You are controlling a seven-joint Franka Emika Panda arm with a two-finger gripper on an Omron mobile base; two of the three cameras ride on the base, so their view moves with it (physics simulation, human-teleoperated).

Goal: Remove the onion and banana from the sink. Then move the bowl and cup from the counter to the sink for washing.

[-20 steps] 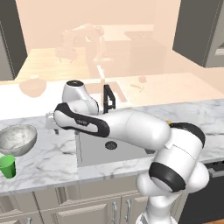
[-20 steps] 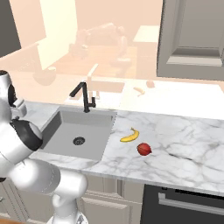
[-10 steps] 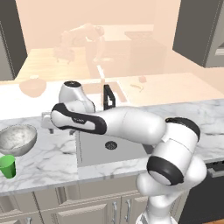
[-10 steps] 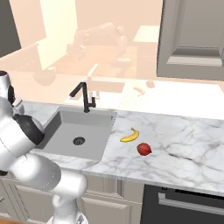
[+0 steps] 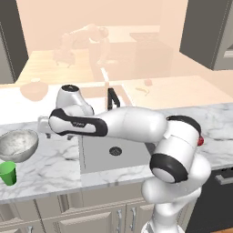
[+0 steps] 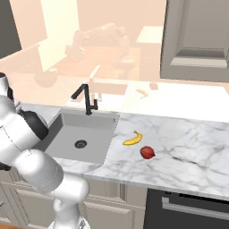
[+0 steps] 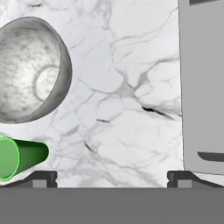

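Kitchen: marble counter [image 6: 188, 138], sink [image 6: 89, 129], faucet [image 6: 87, 99], cabinets [image 5: 68, 214].

You see a grey-white speckled bowl [image 5: 17, 144] and a bright green cup [image 5: 7, 173] on the white, grey-veined marble counter [image 5: 50, 164]. The sink [image 6: 89, 132] is plain grey with a dark round drain [image 6: 81, 144] and a black faucet [image 6: 86, 98]. The banana [image 6: 133, 138] is yellow with dark tips, the onion [image 6: 147, 152] glossy red. The cabinets [image 5: 82, 211] are beige.
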